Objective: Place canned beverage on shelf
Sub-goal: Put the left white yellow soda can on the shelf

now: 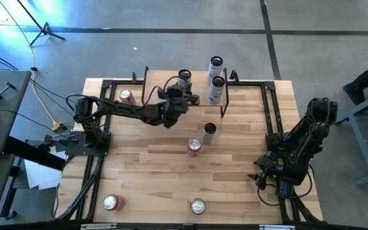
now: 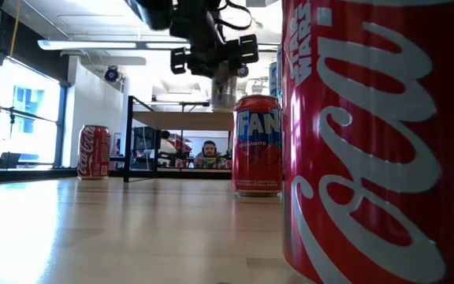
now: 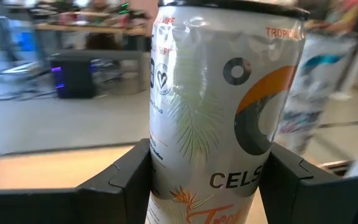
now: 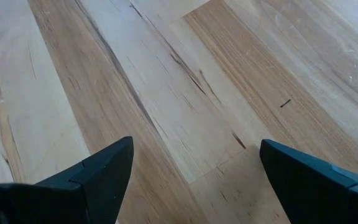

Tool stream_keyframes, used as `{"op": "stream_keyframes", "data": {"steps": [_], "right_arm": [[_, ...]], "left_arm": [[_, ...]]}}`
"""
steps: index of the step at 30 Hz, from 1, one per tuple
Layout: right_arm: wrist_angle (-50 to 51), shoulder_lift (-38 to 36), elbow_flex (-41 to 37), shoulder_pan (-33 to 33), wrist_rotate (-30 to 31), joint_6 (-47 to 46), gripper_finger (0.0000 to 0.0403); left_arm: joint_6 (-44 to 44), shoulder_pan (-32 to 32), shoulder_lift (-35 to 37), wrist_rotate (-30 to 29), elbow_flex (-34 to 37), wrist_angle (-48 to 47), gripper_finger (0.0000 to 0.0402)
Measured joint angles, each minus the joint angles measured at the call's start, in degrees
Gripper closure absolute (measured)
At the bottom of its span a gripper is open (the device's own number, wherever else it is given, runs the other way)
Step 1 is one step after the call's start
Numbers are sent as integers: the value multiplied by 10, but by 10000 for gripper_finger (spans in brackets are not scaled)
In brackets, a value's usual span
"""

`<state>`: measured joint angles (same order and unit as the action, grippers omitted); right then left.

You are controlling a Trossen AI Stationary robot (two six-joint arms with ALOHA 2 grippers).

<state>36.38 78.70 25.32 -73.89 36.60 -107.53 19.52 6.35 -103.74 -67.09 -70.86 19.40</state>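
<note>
I see a pale wood surface (image 1: 158, 166) with an office behind. My left gripper (image 3: 207, 177) holds a Celsius can (image 3: 219, 106) between its jaws, above the shelf (image 1: 177, 82); the can's base is cut off. A Fanta can (image 2: 257, 145) sits below. The right gripper (image 4: 191, 177) rests apart, jaws wide.

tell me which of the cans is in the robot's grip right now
The tall white Celsius can, clamped between the left gripper's fingers at the shelf. All other cans stand free, untouched by either gripper.
</note>
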Motion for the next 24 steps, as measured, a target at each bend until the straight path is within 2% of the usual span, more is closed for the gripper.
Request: {"op": "stream_keyframes", "data": {"steps": [2,5,10,18,24], "right_arm": [[0,0,0,0,0,0,64],[-1,0,0,0,-1,0,64],[-3,0,0,0,-3,22,64],[-4,0,0,0,-4,34,64],[-7,0,0,0,-7,69,64]], "left_arm": [[-42,8,0,38,19,71,207],[-86,14,0,63,35,114,207],[-93,25,0,87,36,122,207],[-103,63,0,213,36,120,207],[-122,83,0,254,36,121,207]]}}
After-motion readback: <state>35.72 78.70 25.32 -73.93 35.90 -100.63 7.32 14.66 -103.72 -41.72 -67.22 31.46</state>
